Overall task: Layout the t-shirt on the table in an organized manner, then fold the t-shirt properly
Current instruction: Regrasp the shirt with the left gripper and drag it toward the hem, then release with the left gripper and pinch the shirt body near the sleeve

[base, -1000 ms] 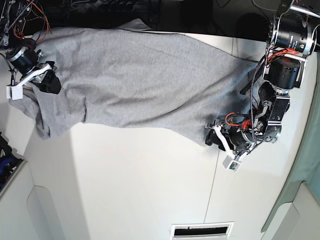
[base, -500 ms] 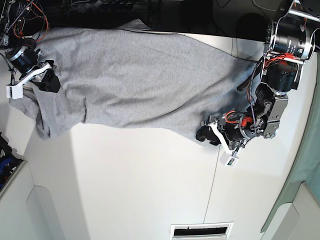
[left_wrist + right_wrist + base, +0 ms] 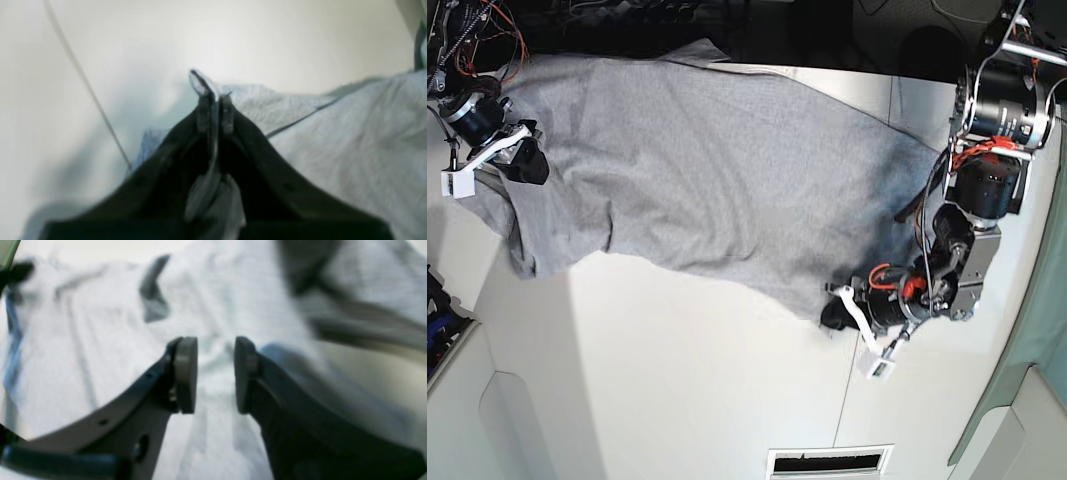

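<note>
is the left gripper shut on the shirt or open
Shut on it. In the left wrist view the left gripper has its jaws pressed together with a fold of the grey shirt pinched between them.

White table [image 3: 687, 380], grey shirt [image 3: 697, 170] on it.
The shirt lies spread along the table's far edge, near half bare.

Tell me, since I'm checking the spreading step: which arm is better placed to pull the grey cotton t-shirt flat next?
Likely the left: the left gripper is shut on the grey cotton t-shirt's edge, while the right gripper stands open over the cloth.
</note>
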Robot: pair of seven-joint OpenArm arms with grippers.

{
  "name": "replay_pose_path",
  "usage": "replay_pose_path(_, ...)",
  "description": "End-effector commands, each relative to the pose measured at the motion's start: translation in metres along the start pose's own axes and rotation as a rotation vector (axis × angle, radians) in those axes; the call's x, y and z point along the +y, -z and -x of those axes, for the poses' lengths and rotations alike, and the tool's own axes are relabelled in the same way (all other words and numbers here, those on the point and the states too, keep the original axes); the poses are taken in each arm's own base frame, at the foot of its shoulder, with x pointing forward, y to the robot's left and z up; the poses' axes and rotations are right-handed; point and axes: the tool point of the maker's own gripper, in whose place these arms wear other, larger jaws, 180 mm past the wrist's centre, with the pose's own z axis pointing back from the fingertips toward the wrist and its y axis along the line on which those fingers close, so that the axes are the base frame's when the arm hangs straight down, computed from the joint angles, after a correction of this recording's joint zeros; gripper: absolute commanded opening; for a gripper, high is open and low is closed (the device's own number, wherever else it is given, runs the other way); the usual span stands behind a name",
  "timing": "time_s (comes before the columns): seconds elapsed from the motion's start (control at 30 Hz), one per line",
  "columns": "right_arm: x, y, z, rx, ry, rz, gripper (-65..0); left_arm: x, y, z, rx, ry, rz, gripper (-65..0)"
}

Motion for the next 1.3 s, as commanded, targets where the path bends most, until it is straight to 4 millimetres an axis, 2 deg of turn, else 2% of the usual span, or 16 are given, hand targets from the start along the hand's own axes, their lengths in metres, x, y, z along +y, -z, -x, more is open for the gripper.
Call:
replay_pose_path(0.0, 0.0, -0.004, -0.015, -0.043, -0.021, -0.006, -45.9, 0.001, -0.006, -0.047, -0.097, 0.027, 0.003, -65.0)
replay_pose_path(0.13, 0.0, -0.004, -0.013, -0.035, -0.02, -0.005, -45.9, 0.004, -0.012, -0.084, -0.128, 0.061, -0.007, -65.0)
replay_pose_path(0.37, 0.0, -0.004, -0.013, -0.036, -0.02, -0.006, -45.9, 0.005, -0.018, -0.113, -0.172, 0.084, -0.013, -65.0)
replay_pose_path(0.57, 0.004, -0.002, -0.004, 0.008, -0.023, -0.015, -46.4, 0.005, -0.02, -0.121, -0.212, 0.087, -0.013, -65.0)
replay_pose_path(0.6, 0.005, -0.001, 0.0, 0.026, -0.029, -0.016, -48.6, 0.005, -0.021, -0.123, -0.222, 0.087, -0.013, -65.0)
replay_pose_path(0.7, 0.006, 0.004, 0.01, 0.079, -0.079, -0.001, -65.0, 0.005, -0.022, -0.128, -0.249, 0.092, -0.014, -65.0)
replay_pose_path(0.77, 0.006, 0.006, 0.017, 0.109, -0.113, 0.012, -65.0, 0.006, -0.022, -0.13, -0.261, 0.105, -0.023, -65.0)
replay_pose_path(0.93, 0.0, 0.013, 0.037, 0.188, -0.199, 0.055, -65.0, 0.023, -0.023, -0.133, -0.274, 0.089, -0.124, -65.0)
replay_pose_path(1.07, -0.009, 0.016, 0.06, 0.247, -0.177, 0.068, -65.0, 0.029, -0.025, -0.136, -0.288, 0.131, -0.161, -65.0)
replay_pose_path(1.27, -0.017, 0.001, 0.086, 0.296, -0.125, 0.066, -65.0, 0.049, -0.03, -0.139, -0.289, 0.16, -0.282, -65.0)
